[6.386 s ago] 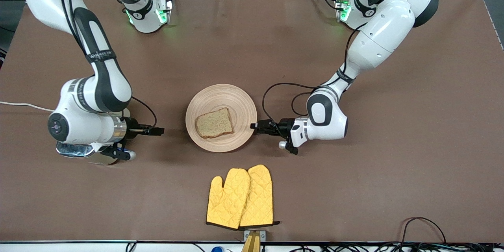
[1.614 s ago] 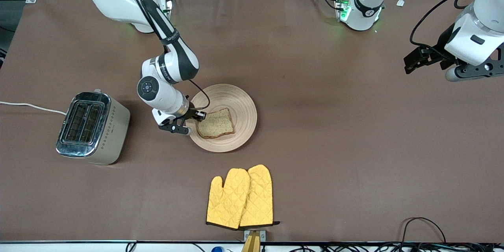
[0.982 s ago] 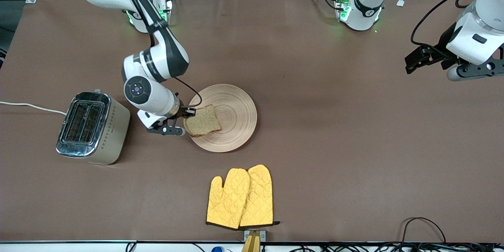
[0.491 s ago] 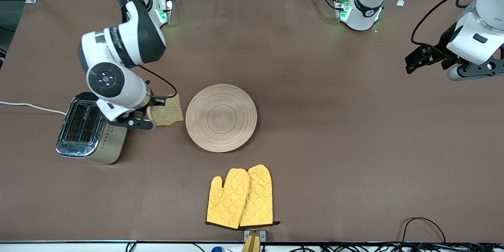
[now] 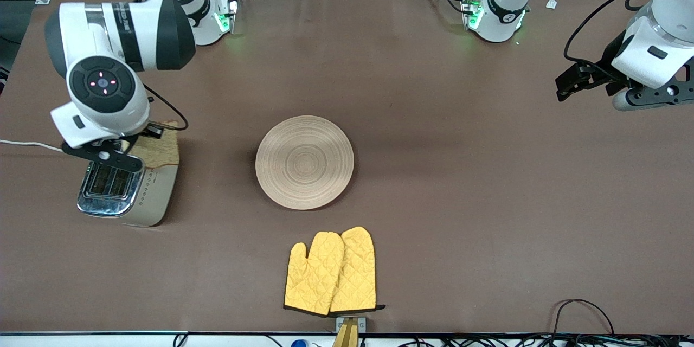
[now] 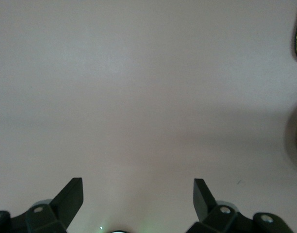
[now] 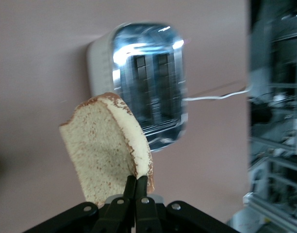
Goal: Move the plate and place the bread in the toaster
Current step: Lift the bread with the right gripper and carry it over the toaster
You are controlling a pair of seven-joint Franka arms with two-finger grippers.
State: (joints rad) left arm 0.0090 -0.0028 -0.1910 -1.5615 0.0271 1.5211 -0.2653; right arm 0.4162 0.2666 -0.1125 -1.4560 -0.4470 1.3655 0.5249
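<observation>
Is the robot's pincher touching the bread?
Touching. The right wrist view shows the right gripper pinched shut on the bread's edge, holding it above the toaster.

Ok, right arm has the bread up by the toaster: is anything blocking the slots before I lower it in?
Nothing visible does. The right gripper is shut on the bread, held over the toaster; both slots look open and empty in the right wrist view. The left gripper waits open over the left arm's end of the table.
</observation>
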